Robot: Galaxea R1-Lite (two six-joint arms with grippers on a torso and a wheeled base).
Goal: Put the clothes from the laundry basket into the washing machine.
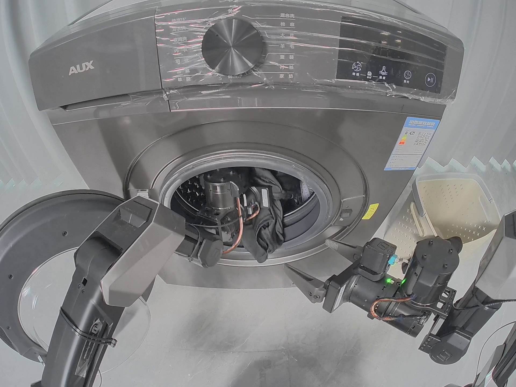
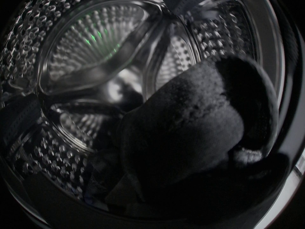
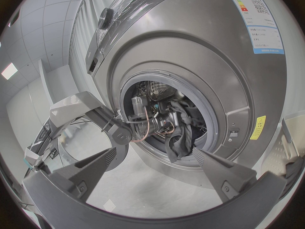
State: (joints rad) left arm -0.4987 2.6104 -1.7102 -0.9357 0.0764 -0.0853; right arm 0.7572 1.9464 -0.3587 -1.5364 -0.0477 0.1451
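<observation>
Clothes [image 1: 266, 227] droop over the washing machine [image 1: 107, 135] lip above grey floor [image 1: 258, 329]; my right claw [image 1: 310, 256] is spread, left claw [image 1: 257, 205] grip I cannot tell, seemingly cloth-covered.

Washing machine [image 1: 107, 135]: silver-grey, with blue label [image 1: 411, 143] and yellow sticker [image 1: 370, 211]. Drum [image 2: 95, 38]: metallic, dotted hole pattern. Garment [image 1: 266, 227]: plain black. Laundry basket [image 1: 457, 205]: cream, perforated.

A pale grey, faintly glossy floor [image 1: 258, 329] spreads across the foreground. White pleated curtains [image 1: 16, 135] hang along the back. In the right wrist view, a panelled ceiling [image 3: 47, 23] carries one lit square light [image 3: 9, 71] above a plain white wall [image 3: 22, 118].
</observation>
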